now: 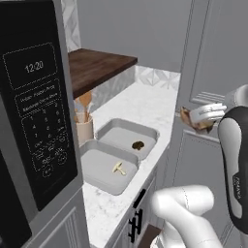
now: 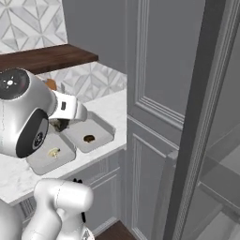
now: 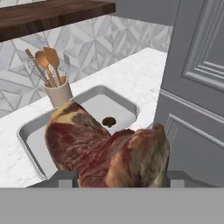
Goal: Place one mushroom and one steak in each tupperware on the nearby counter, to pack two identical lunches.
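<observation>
My gripper (image 1: pixel 197 117) is shut on a raw red-and-brown steak (image 3: pixel 105 148), held in the air beside the counter (image 1: pixel 140 104) and close to a tall grey cabinet door. In the right base view the arm covers most of the steak (image 2: pixel 59 124). Two grey tupperware trays lie side by side on the counter. The near tupperware (image 1: pixel 99 167) holds a pale mushroom (image 1: pixel 118 168). The far tupperware (image 1: pixel 121 134) holds a dark mushroom (image 1: pixel 138 145). In the hand view the steak hangs in front of the far tupperware (image 3: pixel 94 103) and its dark mushroom (image 3: pixel 109 121).
A tan utensil holder (image 1: pixel 85 128) with wooden spoons stands behind the trays, under a dark wooden shelf (image 1: pixel 94 65). A microwave (image 1: pixel 34 121) fills the left foreground. The tall grey panelled door (image 1: pixel 213 72) stands right beside the gripper.
</observation>
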